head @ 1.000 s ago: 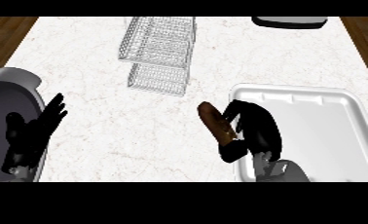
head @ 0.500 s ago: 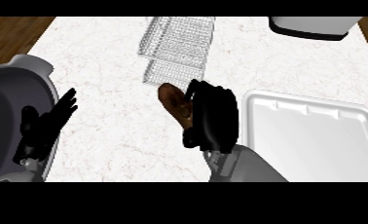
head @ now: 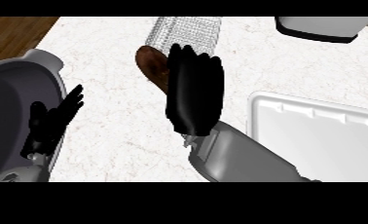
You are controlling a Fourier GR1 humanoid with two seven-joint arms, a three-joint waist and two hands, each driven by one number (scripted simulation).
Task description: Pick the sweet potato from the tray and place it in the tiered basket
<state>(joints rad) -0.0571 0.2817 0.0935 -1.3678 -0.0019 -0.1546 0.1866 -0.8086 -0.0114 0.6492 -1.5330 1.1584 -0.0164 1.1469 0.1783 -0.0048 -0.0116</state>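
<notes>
- head view, looking steeply down on a white marble counter point(head: 115, 121) with faint veining; a strip of brown wood point(head: 25, 33) shows past the counter's corner at top left
- wire tiered basket point(head: 191, 30) sits at the far side of the counter, top middle, its mesh partly cut off by the top of the view
- a pale appliance-looking thing with a dark underside point(head: 316, 27) sits in the top right corner, can't tell what it is
- white tray point(head: 309, 135) fills the lower right, its raised left rim just beside the right forearm point(head: 237, 157)
- right hand point(head: 195, 91) is mid-frame, back of the hand to the camera, fingers up and curled round the sweet potato point(head: 152, 67)
- the sweet potato is off the tray, held above the counter, poking out on the hand's left side with its far end just by the basket's near edge, not in it yet
- left hand point(head: 50, 123) rests at the left edge, fingers relaxed and a bit spread, holding nothing
- there's a wide patch of bare marble between the two hands, and more between the basket and the tray
</notes>
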